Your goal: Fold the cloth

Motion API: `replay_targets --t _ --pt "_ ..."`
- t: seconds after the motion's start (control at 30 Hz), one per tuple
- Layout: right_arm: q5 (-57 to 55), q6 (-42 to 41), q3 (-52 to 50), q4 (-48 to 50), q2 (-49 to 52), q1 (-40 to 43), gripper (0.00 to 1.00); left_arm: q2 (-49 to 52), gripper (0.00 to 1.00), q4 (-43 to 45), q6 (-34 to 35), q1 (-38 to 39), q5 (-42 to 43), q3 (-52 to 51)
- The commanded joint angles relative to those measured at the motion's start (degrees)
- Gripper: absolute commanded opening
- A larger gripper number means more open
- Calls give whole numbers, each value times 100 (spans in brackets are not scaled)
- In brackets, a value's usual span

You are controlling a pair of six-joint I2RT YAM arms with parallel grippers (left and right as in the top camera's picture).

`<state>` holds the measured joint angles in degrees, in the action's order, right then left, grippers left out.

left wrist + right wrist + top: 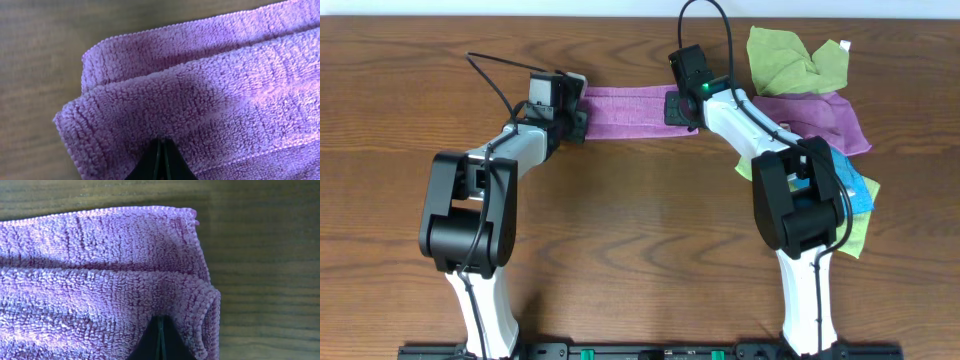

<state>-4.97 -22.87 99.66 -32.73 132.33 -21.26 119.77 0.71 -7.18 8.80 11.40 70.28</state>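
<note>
The mauve cloth (628,110) is stretched as a narrow folded band between my two grippers at the far middle of the table. My left gripper (578,122) is shut on the cloth's left end; in the left wrist view its closed fingers (161,150) pinch the fuzzy folded layers (200,90). My right gripper (678,108) is shut on the cloth's right end; in the right wrist view its fingers (161,330) pinch the doubled edge (100,280) near the corner.
A pile of other cloths lies at the far right: a green one (790,55), a purple one (820,125), a blue one (855,190) and another green one (855,235) under the right arm. Bare wood table (640,230) lies in front.
</note>
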Motion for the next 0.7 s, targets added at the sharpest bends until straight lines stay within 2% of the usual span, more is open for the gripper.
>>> replay_targets --t 0.0,0.2,0.37,0.4,0.43,0.57,0.63,0.67 --pt "-52 129 -20 -186 138 -15 1 306 5 -476 302 2 -155 -289" --pt "7 129 50 -396 52 -15 1 306 6 -223 356 2 -323 -289" --pt "2 146 203 -459 -481 4 2 306 6 -11 439 2 -323 -289" --pt "7 225 203 -428 -634 22 9 304 6 31 505 2 -323 -289" --pt "7 245 203 -426 -772 28 29 304 6 72 579 2 -323 -289" --pt "7 343 203 -719 -1237 160 50 282 5 151 837 2 -323 -286" --pt "247 321 203 -1032 -1403 350 56 251 5 151 852 2 -323 -286" --pt "514 321 203 -1145 -1416 463 55 238 6 151 852 2 -323 -286"
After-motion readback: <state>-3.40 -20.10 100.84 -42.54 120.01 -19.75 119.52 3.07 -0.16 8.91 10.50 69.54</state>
